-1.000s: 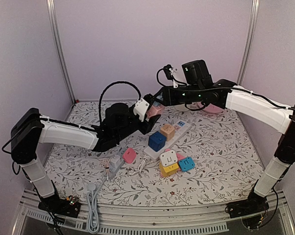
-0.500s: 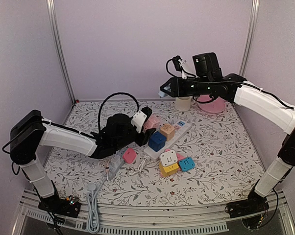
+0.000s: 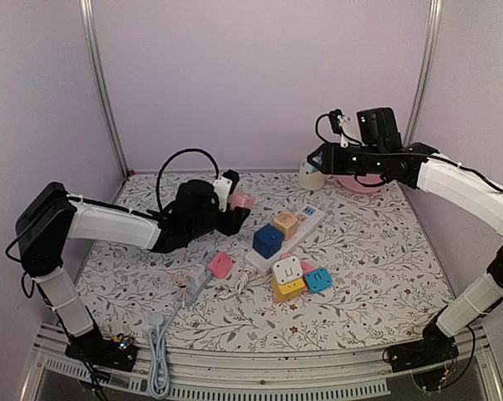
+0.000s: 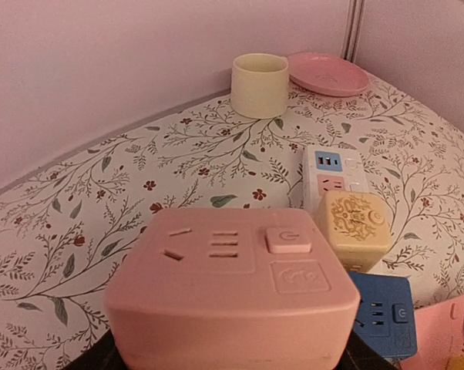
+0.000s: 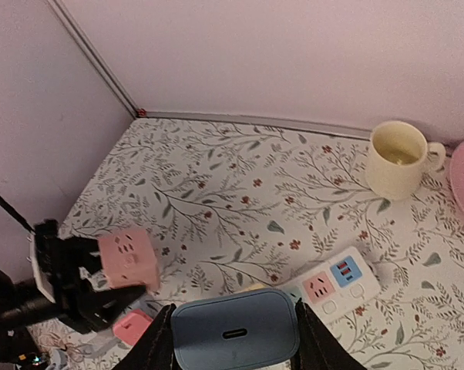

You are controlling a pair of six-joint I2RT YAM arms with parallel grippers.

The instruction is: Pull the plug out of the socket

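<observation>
The pink cube socket (image 4: 232, 285) fills the bottom of the left wrist view, its slots and power button facing up. My left gripper (image 3: 232, 206) is shut on it, holding it above the table at centre left; the socket (image 3: 241, 200) shows pink at its tip. The grey-blue plug (image 5: 236, 329), a rounded charger block with a small port, sits between the dark fingers (image 5: 158, 341) of my right gripper (image 5: 233, 343), which is shut on it. That gripper (image 3: 312, 159) hangs high at the back right, well apart from the socket (image 5: 128, 258).
A white power strip (image 3: 307, 222) lies mid-table with a beige cube (image 3: 286, 224) and a blue cube (image 3: 267, 241) on it. A white-and-yellow cube (image 3: 287, 276), a teal one (image 3: 317, 279), a small pink plug (image 3: 221, 266) and a grey corded adapter (image 3: 197, 281) lie nearer. A cream mug (image 3: 312, 176) and a pink plate (image 3: 362, 185) stand at the back.
The two grippers, close together a second ago, have drawn apart. The right arm swung right and back with the plug; the left arm pulled left with the pink socket.
</observation>
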